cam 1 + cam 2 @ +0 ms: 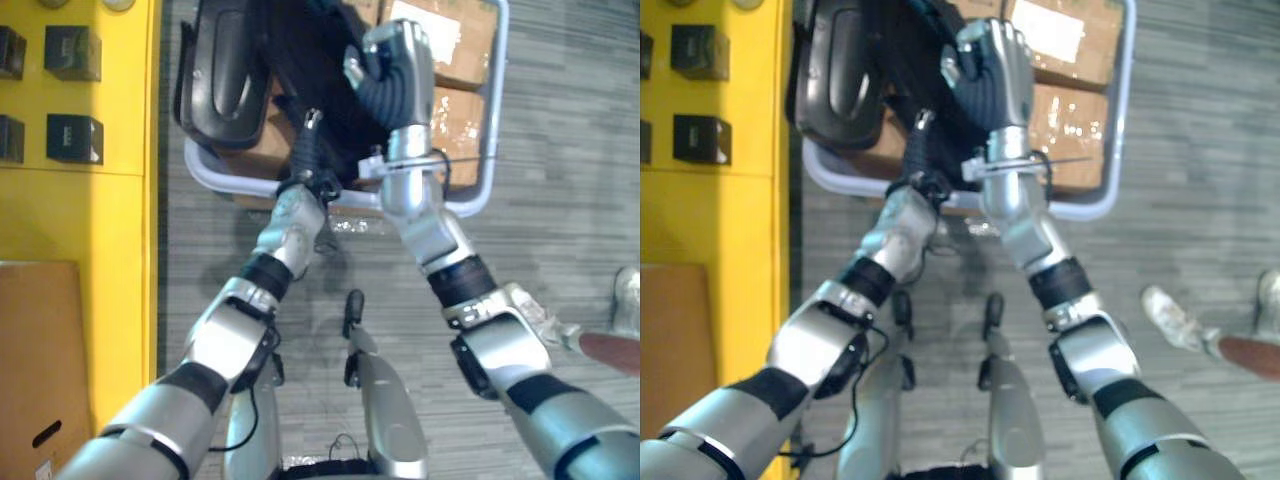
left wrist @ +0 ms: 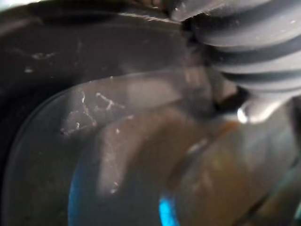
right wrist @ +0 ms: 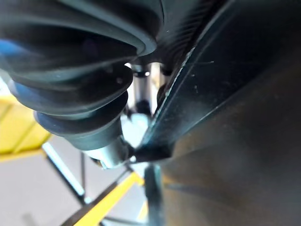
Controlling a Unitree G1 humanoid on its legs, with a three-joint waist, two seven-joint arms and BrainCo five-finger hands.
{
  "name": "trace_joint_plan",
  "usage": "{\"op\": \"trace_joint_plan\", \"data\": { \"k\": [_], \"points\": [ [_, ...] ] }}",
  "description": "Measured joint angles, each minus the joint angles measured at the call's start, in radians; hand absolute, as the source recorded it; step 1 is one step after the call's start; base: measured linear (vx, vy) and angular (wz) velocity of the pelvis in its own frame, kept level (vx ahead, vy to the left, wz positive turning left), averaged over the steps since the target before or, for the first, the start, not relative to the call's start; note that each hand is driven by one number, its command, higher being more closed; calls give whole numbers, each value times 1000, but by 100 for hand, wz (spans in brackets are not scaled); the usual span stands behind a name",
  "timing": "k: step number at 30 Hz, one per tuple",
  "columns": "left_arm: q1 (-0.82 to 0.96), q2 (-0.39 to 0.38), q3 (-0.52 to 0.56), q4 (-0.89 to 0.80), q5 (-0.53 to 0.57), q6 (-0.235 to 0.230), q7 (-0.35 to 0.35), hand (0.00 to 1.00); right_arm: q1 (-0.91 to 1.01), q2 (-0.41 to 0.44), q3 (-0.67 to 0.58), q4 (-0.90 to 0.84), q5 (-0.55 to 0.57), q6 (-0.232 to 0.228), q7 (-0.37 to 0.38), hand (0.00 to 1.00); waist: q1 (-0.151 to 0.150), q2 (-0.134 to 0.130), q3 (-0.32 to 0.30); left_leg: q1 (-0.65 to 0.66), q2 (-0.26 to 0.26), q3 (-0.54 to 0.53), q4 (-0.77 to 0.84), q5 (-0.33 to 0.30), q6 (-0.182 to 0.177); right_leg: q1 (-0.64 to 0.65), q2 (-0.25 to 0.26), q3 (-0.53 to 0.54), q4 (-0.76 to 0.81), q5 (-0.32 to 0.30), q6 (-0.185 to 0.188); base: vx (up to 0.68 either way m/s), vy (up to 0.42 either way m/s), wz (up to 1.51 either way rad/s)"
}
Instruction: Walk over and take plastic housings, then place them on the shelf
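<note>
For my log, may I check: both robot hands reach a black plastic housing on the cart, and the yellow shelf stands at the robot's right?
Not quite. The left eye view shows the yellow shelf at the robot's left; the left robot hand and right robot hand reach the black plastic housing on the cart.

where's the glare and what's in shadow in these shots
Right eye view: glare speckles the cardboard box. Left eye view: a soft sheen lies on the black housing. Left wrist view: dim, with one bright glint beside the left hand. Right wrist view: the housing is in shadow against a bright yellow structure.
</note>
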Motion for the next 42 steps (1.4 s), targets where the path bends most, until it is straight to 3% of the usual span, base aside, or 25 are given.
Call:
{"op": "trace_joint_plan", "data": {
  "k": [2, 3, 7, 8, 11, 16, 20, 26, 31, 34, 35, 39, 40, 41, 42],
  "points": [
    [33, -2, 3, -43, 162, 3, 63, 100, 64, 0, -15, -43, -1, 8, -16, 0, 1, 0, 0, 21, 1, 1, 3, -5, 0, 20, 0, 0, 6, -5, -1, 0, 0, 0],
    [67, -2, 3, -88, 294, 9, 115, 100, 118, 0, -15, -80, -1, 10, -23, 0, 2, 0, 0, 44, 2, 2, 5, -11, -1, 42, 0, 0, 8, -10, -1, 0, 0, 0],
    [144, 1, 3, -231, 529, 35, 196, 100, 245, -9, -17, -216, -3, 9, -42, 0, 4, -2, -1, 104, 5, 9, 13, -36, -7, 93, -3, 4, 25, -39, -1, -5, -21, -8],
    [181, 2, 2, -303, 631, 38, 230, 100, 291, -16, -18, -286, -20, 2, -58, 0, 4, -2, -1, 131, 8, 22, 10, -40, -10, 114, -3, 6, 26, -48, 1, -6, -18, -11],
    [243, 2, 0, -368, 737, 39, 256, 100, 361, -17, -18, -363, -42, -22, -61, 0, 5, -3, -2, 184, 8, 32, -5, -47, -12, 156, -2, 13, 27, -62, 2, 34, -12, -10],
    [393, -2, -9, -433, 946, 81, 282, 100, 549, -17, -74, -472, -51, -70, -60, 0, -1, -1, -117, 245, 7, 34, -45, -50, -13, 197, -2, 6, 27, -81, 5, 131, -7, 1],
    [505, -3, 17, -495, 1084, 117, 289, 100, 676, -13, -105, -561, -51, -79, -49, 0, -1, 20, -190, 335, 2, 36, -98, -50, -13, 267, -3, -5, 10, -84, 10, 129, 1, -1],
    [638, 2, 111, -556, 1290, 154, 320, 100, 900, 20, -138, -746, -46, -141, -31, 0, -4, 50, -278, 420, -17, 38, -146, -51, -11, 336, -20, -7, -3, -110, 24, 48, 14, 0],
    [797, 9, 182, -635, 1330, 164, 322, 100, 1075, 90, -248, -775, -15, -190, -33, 0, -8, 64, -318, 451, -22, 38, -148, -54, -9, 367, -22, -8, -9, -124, 27, -21, 2, -1],
    [935, 0, 217, -764, 1315, 157, 326, 100, 1217, 155, -318, -757, 82, -198, -14, 0, -15, 73, -356, 451, -24, 38, -153, -54, -9, 367, -29, -10, -10, -127, 27, 0, 0, 0],
    [1013, -4, 226, -840, 1248, 120, 326, 100, 1281, 193, -356, -710, 173, -205, 5, 0, -28, 74, -380, 452, -25, 36, -153, -54, -9, 369, -30, -12, -11, -127, 27, -7, 13, 3],
    [1083, -27, 231, -938, 1118, 56, 320, 100, 1398, 252, -396, -597, 341, -205, 60, 0, -30, 74, -409, 460, -28, 31, -153, -55, -10, 382, -33, -22, -13, -129, 28, -14, 8, 6],
    [1097, -41, 237, -961, 1080, 34, 317, 100, 1422, 263, -399, -560, 400, -200, 92, 0, -29, 77, -420, 461, -28, 31, -154, -60, -11, 382, -33, -22, -13, -132, 24, 0, 0, 0],
    [1144, -42, 276, -1011, 1001, -5, 290, 100, 1374, 265, -398, -420, 590, -197, 206, 0, -29, 73, -484, 482, -28, 34, -154, -66, -15, 402, -34, -22, -26, -136, 28, 0, 0, 0],
    [1144, -42, 275, -1011, 1001, -5, 290, 100, 1374, 265, -398, -420, 590, -197, 207, 0, -29, 73, -485, 483, -28, 34, -154, -66, -15, 403, -34, -22, -26, -136, 28, 0, 0, 0]
  ]
}}
